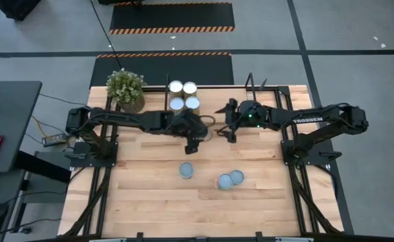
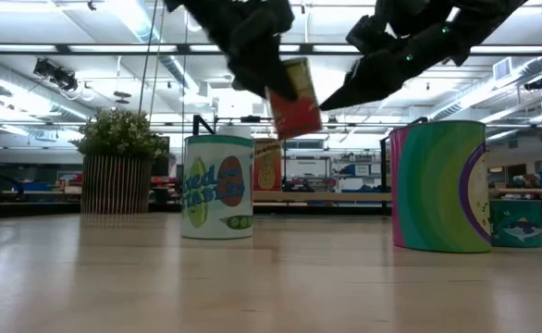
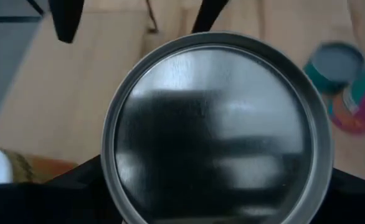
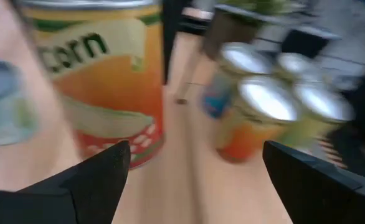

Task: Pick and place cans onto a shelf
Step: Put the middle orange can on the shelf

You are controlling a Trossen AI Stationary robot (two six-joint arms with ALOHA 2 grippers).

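high view: potted plant (image 1: 126,89) beside four shelved cans (image 1: 183,95).

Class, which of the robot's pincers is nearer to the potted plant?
Left. The left pincer, holding a can, is nearer the potted plant; the right pincer sits farther off.

In the left wrist view the silver lid of the held can (image 3: 217,127) fills the frame, hiding its label and nearly all of the left gripper (image 3: 217,199); its lower rim is cut off by the picture's edge. The corn can (image 4: 98,81) is cropped at the top in the right wrist view, and the four cans (image 4: 276,99) beyond it are smeared (labels unreadable). From above, the shelf (image 1: 267,91) lies mostly clear of the arms. In the low view both arms leave at the top edge.
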